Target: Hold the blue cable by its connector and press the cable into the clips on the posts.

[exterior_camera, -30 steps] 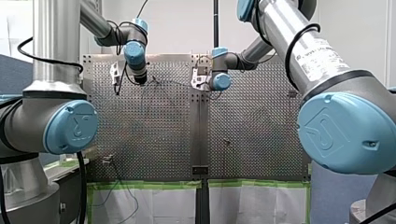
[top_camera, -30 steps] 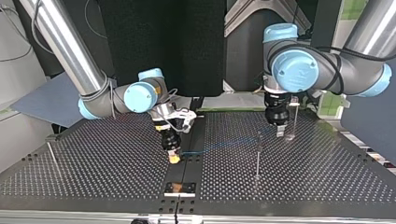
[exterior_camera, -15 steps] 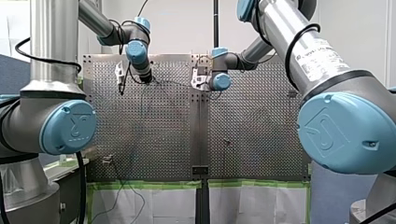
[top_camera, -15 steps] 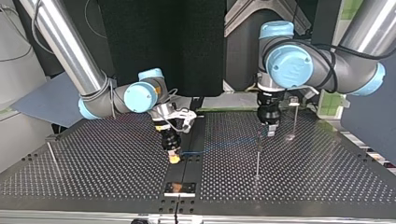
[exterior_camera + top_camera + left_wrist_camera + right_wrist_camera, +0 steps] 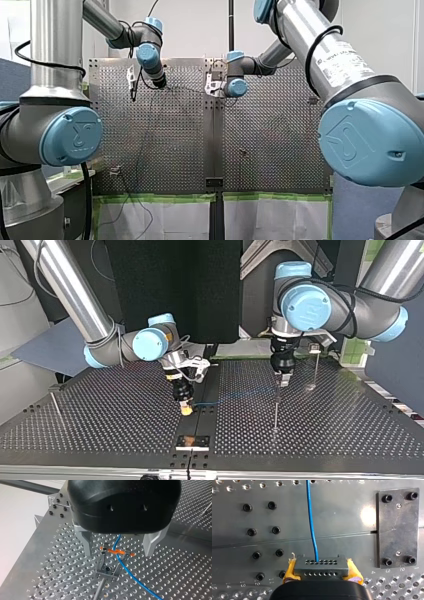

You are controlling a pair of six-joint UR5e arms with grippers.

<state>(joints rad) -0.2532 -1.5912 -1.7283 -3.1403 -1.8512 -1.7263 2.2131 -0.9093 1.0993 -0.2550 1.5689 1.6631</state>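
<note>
Running thin and bright blue, the blue cable (image 5: 312, 525) rose from the holed face of its connector (image 5: 321, 566), a dark grey block with two rows of small holes. My right gripper (image 5: 322, 568) was clamped on that connector, one yellow pad (image 5: 290, 571) pressed against each end. From there the cable stretched low over the perforated table (image 5: 100, 420) to a thin upright post (image 5: 275, 410). At the post's head the cable crossed an orange clip (image 5: 116, 551); I could not tell whether it was seated in it. My left gripper (image 5: 119, 551) hung just above that post with its metal fingers (image 5: 87, 546) spread apart, one on each side of the clip, neither touching cable nor clip. The connector lay well apart from the post, by the table's middle seam (image 5: 196, 422). Near the connector, a dark plate (image 5: 398, 527) with four screws was fixed across that seam. Bare perforated surface lay all around the post, and one of the table's edges was fairly near it. A second post (image 5: 316, 365) stood near it, toward the table's far side edge.
</note>
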